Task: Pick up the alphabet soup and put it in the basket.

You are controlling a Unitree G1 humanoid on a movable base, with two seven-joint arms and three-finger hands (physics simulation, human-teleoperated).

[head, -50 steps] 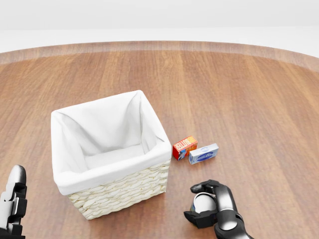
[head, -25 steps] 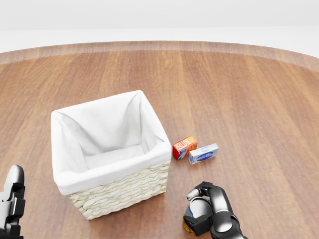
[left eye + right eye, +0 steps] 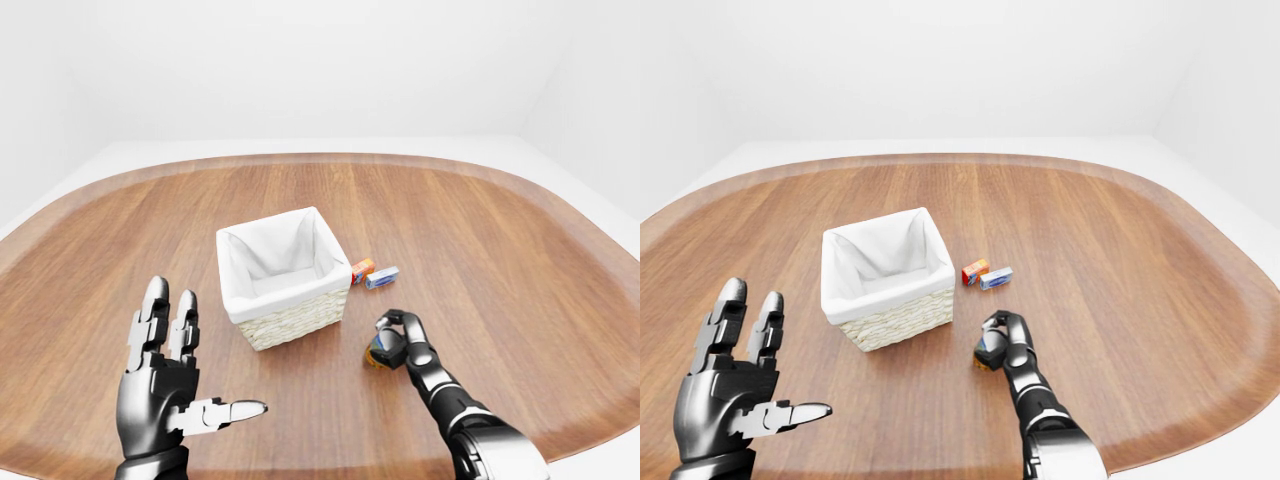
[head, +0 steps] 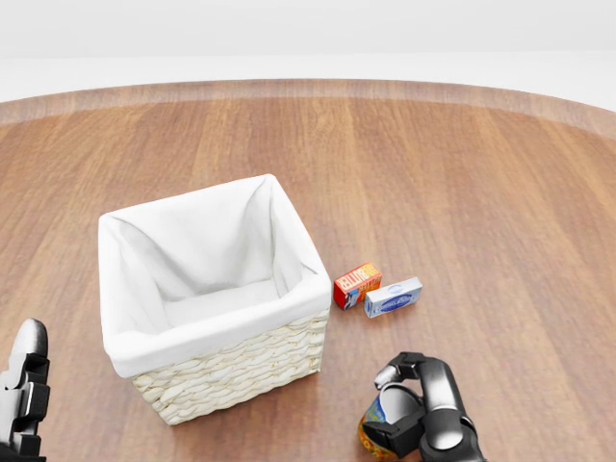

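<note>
Soup can [image 4: 377, 430] tipped – axis aslant – in right hand [image 4: 419, 409].

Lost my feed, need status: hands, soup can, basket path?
Right hand shut on alphabet soup, low by the table. Left hand open, idle. Basket left of it; path open.

left hand [image 3: 165, 395]: glossy black-and-silver three-finger hand, lower left of the left-eye view, fingers spread, holding nothing
right hand [image 4: 416, 417]: matching, bottom right of the head view, fingers curled closed

One basket [image 4: 221, 356], one can [image 4: 377, 433], two small boxes [image 4: 357, 285] [image 4: 393, 296].
</note>
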